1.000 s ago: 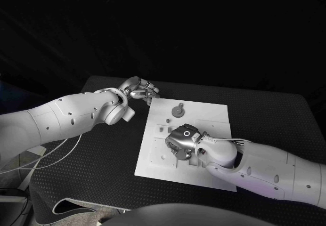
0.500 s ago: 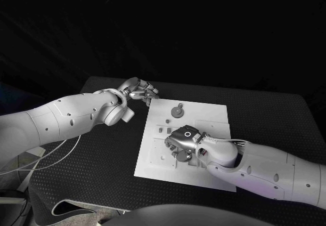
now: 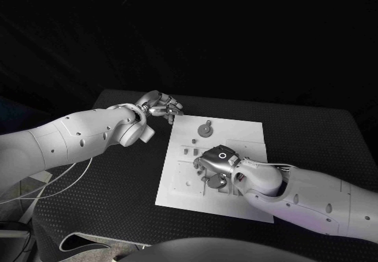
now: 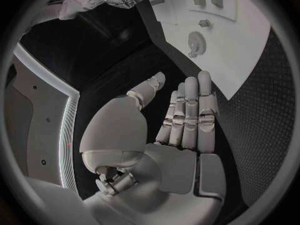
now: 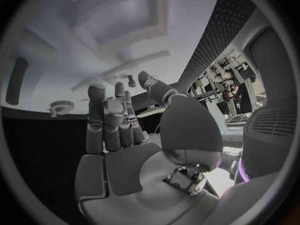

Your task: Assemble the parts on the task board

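You are looking down on a black bench (image 3: 118, 180) with a finely dotted, textured top that fills the lower half of the frame. Beyond its far edge, across the upper half, the room falls away into near-total darkness. At the lower left edge, thin pale cables (image 3: 49, 184) loop past the bench's side.

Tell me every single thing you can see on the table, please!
Table: one, black, under everything.
Task board: one, white, in the middle of the table.
Gear part: one, grey, round, near the board's far edge.
Small parts: several, grey, on the board beside the right hand; too small to count.
Cable: one, white, by the left arm.
Left hand: one, silver, open, off the board's far left corner.
Right hand: one, silver, open, over the board's middle.
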You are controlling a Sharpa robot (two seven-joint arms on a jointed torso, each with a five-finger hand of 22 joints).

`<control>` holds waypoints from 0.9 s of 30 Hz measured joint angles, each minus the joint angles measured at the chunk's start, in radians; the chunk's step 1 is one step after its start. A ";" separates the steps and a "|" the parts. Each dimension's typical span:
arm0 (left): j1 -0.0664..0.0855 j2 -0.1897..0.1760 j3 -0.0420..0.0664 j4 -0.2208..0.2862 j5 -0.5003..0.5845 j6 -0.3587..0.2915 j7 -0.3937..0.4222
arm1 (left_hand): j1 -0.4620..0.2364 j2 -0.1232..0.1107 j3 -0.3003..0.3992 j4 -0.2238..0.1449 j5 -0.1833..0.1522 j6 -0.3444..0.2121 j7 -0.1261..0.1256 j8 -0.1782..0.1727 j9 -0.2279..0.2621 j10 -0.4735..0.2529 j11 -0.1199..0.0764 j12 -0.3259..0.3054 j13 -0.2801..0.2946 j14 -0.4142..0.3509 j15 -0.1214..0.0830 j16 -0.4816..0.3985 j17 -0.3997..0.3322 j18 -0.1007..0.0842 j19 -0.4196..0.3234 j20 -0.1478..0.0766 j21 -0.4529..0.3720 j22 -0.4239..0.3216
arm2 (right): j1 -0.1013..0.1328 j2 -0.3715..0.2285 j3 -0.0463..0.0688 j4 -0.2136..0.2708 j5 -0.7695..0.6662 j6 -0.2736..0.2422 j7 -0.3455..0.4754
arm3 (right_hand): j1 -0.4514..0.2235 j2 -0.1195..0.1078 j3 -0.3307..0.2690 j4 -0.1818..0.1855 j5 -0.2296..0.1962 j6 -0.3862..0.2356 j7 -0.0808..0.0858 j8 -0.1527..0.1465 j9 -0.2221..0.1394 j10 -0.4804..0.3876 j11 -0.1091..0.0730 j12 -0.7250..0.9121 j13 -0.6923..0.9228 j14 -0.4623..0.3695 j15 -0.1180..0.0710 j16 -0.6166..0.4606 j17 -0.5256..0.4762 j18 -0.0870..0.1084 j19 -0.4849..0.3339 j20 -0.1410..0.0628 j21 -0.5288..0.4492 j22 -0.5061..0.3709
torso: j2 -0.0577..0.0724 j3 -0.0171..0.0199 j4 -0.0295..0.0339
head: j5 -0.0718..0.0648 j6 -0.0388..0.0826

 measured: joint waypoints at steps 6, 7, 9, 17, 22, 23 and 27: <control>0.000 -0.002 0.000 -0.002 0.000 0.001 0.000 | 0.000 0.000 0.000 0.000 0.000 0.000 0.000 0.000 0.000 0.000 0.000 0.000 -0.001 0.000 0.000 -0.004 0.001 0.000 0.000 0.000 0.000 0.001 | 0.022 -0.067 0.071 0.052 0.009 -0.025 -0.016 | 0.004 -0.004 0.000 0.006 0.000 0.003 -0.005 0.000 0.000 0.003 -0.003 0.000 -0.001 0.003 0.004 0.000 0.000 0.000 0.000 0.000 0.000 0.000 | 0.000 0.0005 -0.0005 | -0.002 0.004; 0.000 -0.002 0.000 -0.003 0.000 0.001 0.000 | 0.000 0.000 0.000 0.000 0.000 -0.001 -0.001 0.000 0.000 0.000 0.000 0.000 -0.001 0.000 0.000 -0.004 0.001 0.000 0.000 0.000 0.000 0.001 | 0.026 -0.080 0.084 0.064 0.014 -0.027 -0.018 | 0.004 -0.004 -0.003 0.008 0.000 0.003 -0.005 0.000 0.000 0.005 -0.005 0.000 -0.001 0.003 0.004 0.000 0.000 0.000 0.000 0.000 0.000 0.000 | 0.000 0.0005 -0.0006 | -0.002 0.004; 0.000 -0.004 0.000 -0.004 -0.001 0.002 0.000 | 0.000 0.000 0.000 0.000 0.000 -0.001 -0.001 0.000 0.000 -0.001 0.001 0.000 -0.001 0.000 0.000 -0.004 0.001 0.000 0.000 0.000 0.000 0.001 | 0.043 -0.109 0.112 0.086 0.039 -0.027 -0.020 | 0.001 -0.008 -0.003 0.014 0.000 0.003 -0.005 0.000 0.000 0.005 -0.005 0.000 -0.002 0.003 0.003 0.000 -0.001 0.000 0.000 0.000 0.000 0.000 | 0.000 0.0006 -0.0012 | -0.005 0.008; 0.000 -0.001 0.000 -0.011 -0.001 0.001 0.002 | 0.000 0.000 -0.003 -0.003 0.000 -0.002 -0.002 0.000 0.000 -0.003 0.003 0.000 -0.002 0.000 0.000 -0.004 0.002 0.000 0.000 0.000 0.000 0.001 | 0.118 -0.197 0.138 0.125 0.111 0.026 -0.037 | -0.027 -0.061 -0.008 0.047 0.000 -0.046 -0.012 -0.022 -0.017 -0.037 0.011 -0.024 -0.024 -0.012 0.019 -0.006 -0.005 0.000 -0.015 0.004 -0.008 0.000 | 0.000 0.0017 -0.0063 | -0.023 0.029; 0.000 0.009 0.000 -0.016 -0.001 0.001 0.003 | 0.000 0.000 -0.003 -0.003 0.000 -0.002 -0.002 0.000 0.000 -0.003 0.003 0.000 -0.003 0.000 0.000 -0.004 0.003 0.000 0.000 0.000 0.000 0.001 | 0.119 -0.220 0.135 0.137 0.135 0.088 -0.043 | -0.045 -0.080 -0.024 0.063 0.000 -0.105 -0.035 -0.048 -0.029 -0.131 0.044 -0.024 -0.059 -0.038 0.047 -0.006 -0.005 0.000 -0.034 0.015 -0.021 0.000 | 0.000 0.0030 -0.0067 | -0.030 0.036; 0.000 0.010 0.000 -0.017 -0.001 0.001 0.003 | 0.000 0.000 -0.003 -0.003 0.000 -0.002 -0.002 0.000 0.000 -0.003 0.003 0.000 -0.003 0.000 0.000 -0.004 0.003 0.000 0.000 0.000 0.000 0.001 | 0.119 -0.225 0.135 0.137 0.140 0.106 -0.045 | -0.050 -0.084 -0.027 0.065 0.000 -0.122 -0.041 -0.055 -0.032 -0.151 0.051 -0.024 -0.067 -0.043 0.054 -0.009 -0.005 0.000 -0.038 0.019 -0.023 0.000 | 0.000 0.0029 -0.0063 | -0.030 0.036; 0.000 0.008 0.000 -0.021 -0.001 0.001 0.004 | 0.000 0.000 -0.003 -0.003 0.000 -0.003 -0.003 0.000 0.000 -0.003 0.003 0.000 -0.003 0.000 0.000 -0.004 0.003 0.000 0.000 0.000 0.000 0.001 | 0.119 -0.238 0.135 0.137 0.154 0.157 -0.050 | -0.059 -0.087 -0.036 0.069 0.000 -0.173 -0.062 -0.070 -0.038 -0.204 0.071 -0.024 -0.095 -0.057 0.071 -0.011 -0.006 -0.002 -0.048 0.023 -0.029 0.000 | 0.001 0.0035 -0.0053 | -0.031 0.035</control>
